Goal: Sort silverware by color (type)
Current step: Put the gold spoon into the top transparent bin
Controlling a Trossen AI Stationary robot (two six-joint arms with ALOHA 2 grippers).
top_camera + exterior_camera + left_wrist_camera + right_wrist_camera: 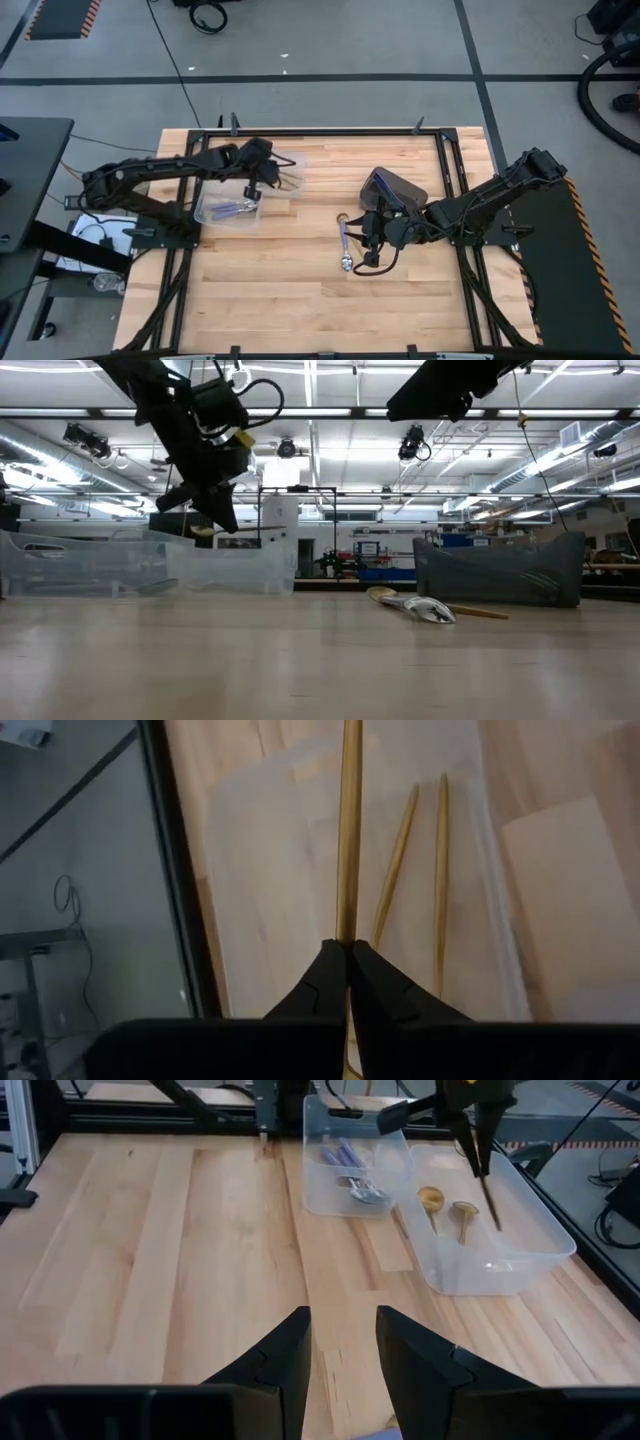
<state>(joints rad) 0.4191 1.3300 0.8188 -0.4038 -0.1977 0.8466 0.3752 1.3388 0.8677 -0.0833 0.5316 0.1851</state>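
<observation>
From above, the left gripper [270, 180] hangs over a clear container [285, 172] at the far left part of the wooden desk [300, 300]. Its fingers are closed on a gold spoon [283, 178]. Just beside this container, nearer to the front of the desk, a second clear container [228, 210] holds blue-purple spoons [235, 207]. The right gripper [368, 243] is high over the middle of the desk with its fingers apart, and I cannot see anything between them. A spoon with a purple handle [345, 243] lies on the desk just beside these fingers, on their left side. The dark grey bin [392, 188] stands close behind the right gripper.

In the low view, the left gripper [222, 510] points down above the clear containers [150, 565], with the gold spoon [205, 530] gripped at its tips. A silver spoon bowl [428, 610] and one gold spoon [385, 596] lie on the desk in front of the grey bin [500, 570].

In the left wrist view, the two fingers [325, 982] are pressed together on the thin gold handle [349, 840], which goes straight out from the fingertips. Two more gold spoon handles [420, 870] lie in the container beyond.

In the right wrist view, the right fingers [285, 1355] stand open with bare desk between them. Far ahead of them are both containers; the larger one [500, 1250] holds two gold spoons [445, 1208], and the left gripper [480, 1135] holds its spoon above it.
</observation>
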